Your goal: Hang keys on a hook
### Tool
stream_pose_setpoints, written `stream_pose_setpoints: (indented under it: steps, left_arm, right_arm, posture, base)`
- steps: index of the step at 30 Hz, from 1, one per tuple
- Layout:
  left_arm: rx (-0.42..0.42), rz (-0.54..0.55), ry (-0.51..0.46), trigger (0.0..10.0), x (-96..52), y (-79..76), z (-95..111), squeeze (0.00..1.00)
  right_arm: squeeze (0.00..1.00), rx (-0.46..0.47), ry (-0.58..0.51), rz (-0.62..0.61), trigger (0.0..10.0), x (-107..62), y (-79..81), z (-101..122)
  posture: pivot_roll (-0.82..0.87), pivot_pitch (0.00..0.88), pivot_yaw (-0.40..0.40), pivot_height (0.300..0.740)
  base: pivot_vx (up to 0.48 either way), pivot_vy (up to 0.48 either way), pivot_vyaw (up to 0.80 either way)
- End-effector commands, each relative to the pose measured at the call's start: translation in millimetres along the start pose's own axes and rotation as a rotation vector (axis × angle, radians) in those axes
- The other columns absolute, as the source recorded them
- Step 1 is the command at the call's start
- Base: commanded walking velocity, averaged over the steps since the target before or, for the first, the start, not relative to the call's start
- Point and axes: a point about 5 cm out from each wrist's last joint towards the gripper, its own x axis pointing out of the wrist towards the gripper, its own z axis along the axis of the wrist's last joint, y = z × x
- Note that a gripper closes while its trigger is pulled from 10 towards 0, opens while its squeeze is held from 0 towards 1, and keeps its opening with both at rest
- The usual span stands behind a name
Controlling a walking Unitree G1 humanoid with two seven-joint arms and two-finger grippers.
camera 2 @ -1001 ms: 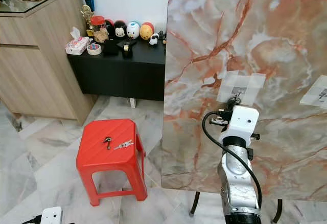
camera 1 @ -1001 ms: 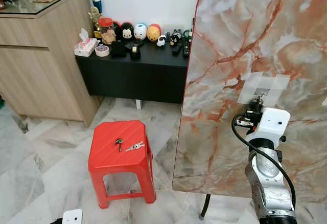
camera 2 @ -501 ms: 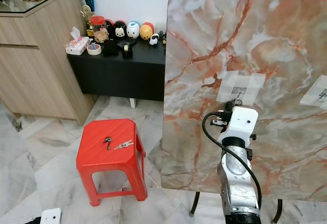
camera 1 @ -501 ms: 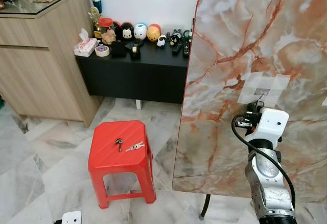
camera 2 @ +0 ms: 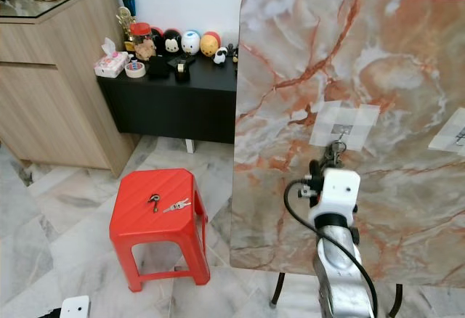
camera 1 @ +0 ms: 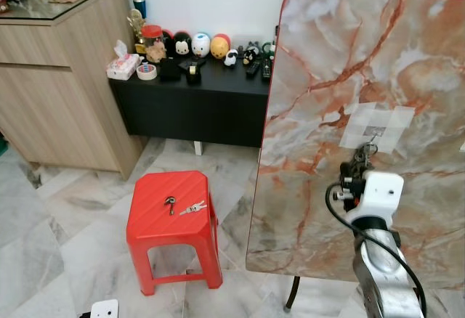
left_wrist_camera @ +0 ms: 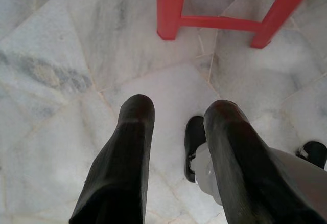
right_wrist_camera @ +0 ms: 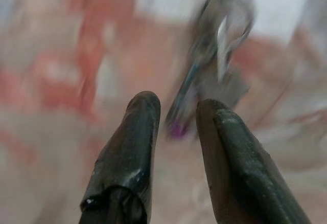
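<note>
**Op:** While my left arm hangs idle, left gripper [left_wrist_camera: 176, 106] points down at the marble floor [left_wrist_camera: 51, 55], fingers spread, nothing between them. Legs of the red stool [camera 1: 168, 209] show just past the tips.

**Eng:** Right side?

**Op:** Right gripper [right_wrist_camera: 173, 101] is raised in front of the upright marble board [camera 1: 327, 64]. Fingers are apart, gripping nothing. The wrist view is blurred, but I see a gap between both tips.

**Eng:** Where's the bunch?

**Op:** The keys [right_wrist_camera: 219, 45] dangle just beyond the fingertips, in line with the gap. In the head view they hang against the board, below the taped patch [camera 1: 378, 125]. Top ring sits at the hook [camera 2: 338, 140] in the middle of that patch. I can't tell whether a fingertip touches them.

**Eng:** Anything else in frame?

**Op:** A second set of keys [camera 1: 191, 207] lies flat on top of the stool, with a dark key [camera 1: 169, 203] beside it. The stool is well apart from the board, to my left. Further back there's a black surface [camera 1: 218, 78] against the wall with a row of figurines [camera 1: 201, 44] and a tissue box [camera 1: 121, 66]. A wooden cabinet [camera 1: 58, 78] stands at its left end.
</note>
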Motion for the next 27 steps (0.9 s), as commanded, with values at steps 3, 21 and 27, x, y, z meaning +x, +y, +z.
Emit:
stream_pose_setpoints:
  steps: [3, 21, 27]
  left_arm:
    - [-0.003, 0.005, 0.035, 10.0, -1.8, -0.1, -8, 0.00]
    - [-0.007, -0.009, 0.043, 10.0, -2.2, 3.5, -9, 0.00]
    - [-0.022, -0.014, 0.040, 10.0, -2.5, 6.6, -8, 0.00]
  right_arm:
    - [0.00, -0.052, 0.119, 0.047, 10.0, -12.0, -1.8, -19]
    - [0.00, 0.005, 0.999, 0.009, 10.0, -97.4, -1.0, -189]
    - [0.00, -0.035, 1.051, 0.043, 10.0, -108.3, -1.8, -196]
  posture:
    - [0.02, 0.000, -0.046, 0.740]
    - [0.03, 0.000, -0.014, 0.740]
    - [0.04, 0.000, -0.015, 0.740]
  base:
    - [0.000, 0.000, 0.00]
    - [0.000, 0.000, 0.00]
    - [0.000, 0.000, 0.00]
